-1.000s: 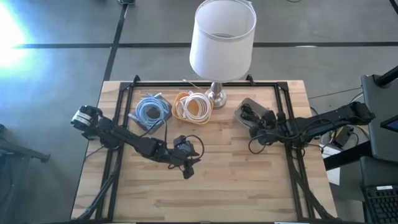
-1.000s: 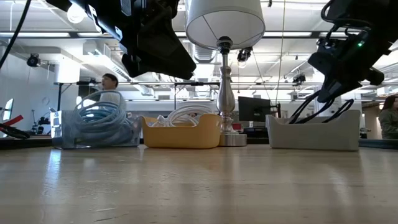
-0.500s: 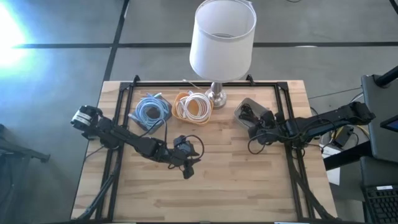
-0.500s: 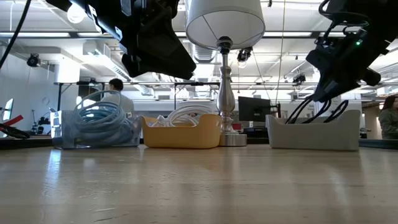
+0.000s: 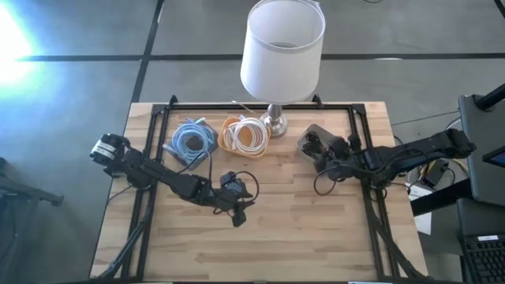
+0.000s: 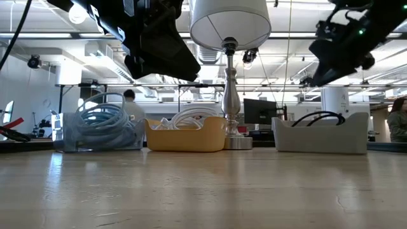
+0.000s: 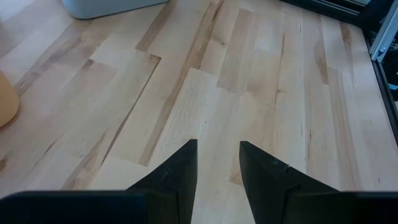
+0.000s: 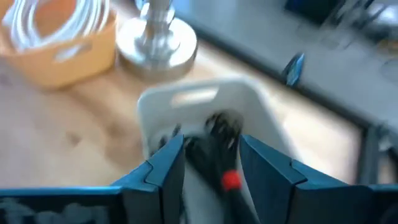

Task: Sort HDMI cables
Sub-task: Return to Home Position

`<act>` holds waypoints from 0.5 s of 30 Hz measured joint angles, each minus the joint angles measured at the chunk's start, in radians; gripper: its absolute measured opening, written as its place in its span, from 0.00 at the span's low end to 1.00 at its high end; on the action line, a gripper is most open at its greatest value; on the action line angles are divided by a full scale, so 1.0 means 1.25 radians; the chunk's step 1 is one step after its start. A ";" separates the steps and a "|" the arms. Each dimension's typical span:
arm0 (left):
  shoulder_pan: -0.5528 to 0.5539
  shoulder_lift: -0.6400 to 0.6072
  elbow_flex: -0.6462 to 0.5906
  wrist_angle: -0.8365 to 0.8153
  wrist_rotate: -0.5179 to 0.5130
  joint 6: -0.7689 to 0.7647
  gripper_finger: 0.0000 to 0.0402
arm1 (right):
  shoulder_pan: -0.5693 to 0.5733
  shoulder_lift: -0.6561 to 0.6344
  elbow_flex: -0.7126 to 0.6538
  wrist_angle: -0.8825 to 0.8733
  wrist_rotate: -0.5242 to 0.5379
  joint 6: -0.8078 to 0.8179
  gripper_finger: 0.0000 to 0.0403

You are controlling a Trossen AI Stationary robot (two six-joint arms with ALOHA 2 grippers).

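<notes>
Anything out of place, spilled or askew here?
Nothing stands out. Blue cables sit in the clear bin, white cables in the orange tray, black cables in the grey bin, one black loop arching slightly above its rim. Right hand hangs open above it, left hand over mid-table.

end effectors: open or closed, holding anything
Left end effector: open, empty.
Right end effector: open, empty, over the bin.
</notes>
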 joint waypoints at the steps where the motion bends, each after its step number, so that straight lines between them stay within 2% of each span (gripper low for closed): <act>1: 0.000 0.000 0.000 0.000 0.000 0.000 0.30 | 0.000 0.000 0.007 -0.001 0.024 -0.009 0.37; 7: 0.000 0.000 0.000 0.000 0.000 0.000 0.30 | 0.022 0.007 0.050 0.022 0.043 -0.036 0.35; 11: 0.000 0.000 0.000 0.000 0.000 0.000 0.30 | 0.076 0.016 0.054 0.138 0.034 -0.153 0.34; 15: 0.000 0.000 0.000 0.000 0.000 0.000 0.30 | 0.125 0.026 0.069 0.246 -0.016 -0.266 0.32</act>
